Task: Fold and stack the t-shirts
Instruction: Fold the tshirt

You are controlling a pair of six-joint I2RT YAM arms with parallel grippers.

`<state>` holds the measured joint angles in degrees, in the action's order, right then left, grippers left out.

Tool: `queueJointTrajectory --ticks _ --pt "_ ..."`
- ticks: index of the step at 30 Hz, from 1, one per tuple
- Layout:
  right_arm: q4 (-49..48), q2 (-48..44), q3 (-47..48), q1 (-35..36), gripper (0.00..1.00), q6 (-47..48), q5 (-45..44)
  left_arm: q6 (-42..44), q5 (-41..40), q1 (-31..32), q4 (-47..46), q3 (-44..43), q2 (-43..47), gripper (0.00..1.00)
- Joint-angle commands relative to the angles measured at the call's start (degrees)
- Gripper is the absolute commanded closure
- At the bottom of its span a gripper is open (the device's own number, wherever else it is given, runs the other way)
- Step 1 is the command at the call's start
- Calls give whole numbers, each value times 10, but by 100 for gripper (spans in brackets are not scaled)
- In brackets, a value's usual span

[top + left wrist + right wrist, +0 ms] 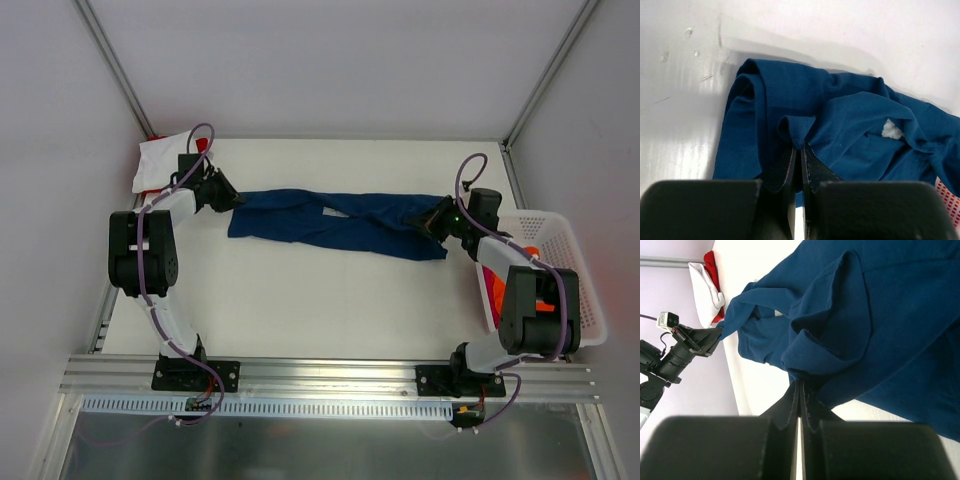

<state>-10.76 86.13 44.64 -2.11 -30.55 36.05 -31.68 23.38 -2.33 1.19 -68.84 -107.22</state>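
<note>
Navy t-shirt [335, 225] stretches between left claw [234, 200] and right claw [432, 221], each clamped on an end.

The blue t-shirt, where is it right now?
In the top view the navy t-shirt is stretched across the far middle of the table, one end pinched by the left gripper, the other by the right gripper.
</note>
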Motion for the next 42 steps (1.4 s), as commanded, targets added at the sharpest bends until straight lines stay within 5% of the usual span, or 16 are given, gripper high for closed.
queueJointTrajectory --ticks 1,18,21,27,31,33,34,36,39,42 --pt "-42 -39 -17 5 100 9 1 26 -23 -6 18 9 19 100" --pt "-47 -97 -123 5 100 18 -21 44 -111 -14 67 10 4 98" --pt "-49 -100 -140 5 100 25 -29 46 -126 -14 73 7 -2 84" --pt "-48 -112 -163 6 100 32 -40 46 -141 -14 80 5 -8 76" --pt "-47 -131 -181 5 99 34 -47 42 -165 -14 93 2 -6 42" --pt "-41 -134 -184 5 85 36 -53 41 -182 -14 94 2 -1 26" --pt "-40 -136 -189 5 59 37 -53 41 -186 -14 95 2 2 20" --pt "-39 -135 -193 5 23 39 -53 40 -199 -13 95 4 11 18" --pt "-40 -133 -200 5 2 41 -52 39 -219 -12 94 12 35 17" --pt "-40 -137 -206 5 0 41 -49 39 -233 -11 94 20 75 17"
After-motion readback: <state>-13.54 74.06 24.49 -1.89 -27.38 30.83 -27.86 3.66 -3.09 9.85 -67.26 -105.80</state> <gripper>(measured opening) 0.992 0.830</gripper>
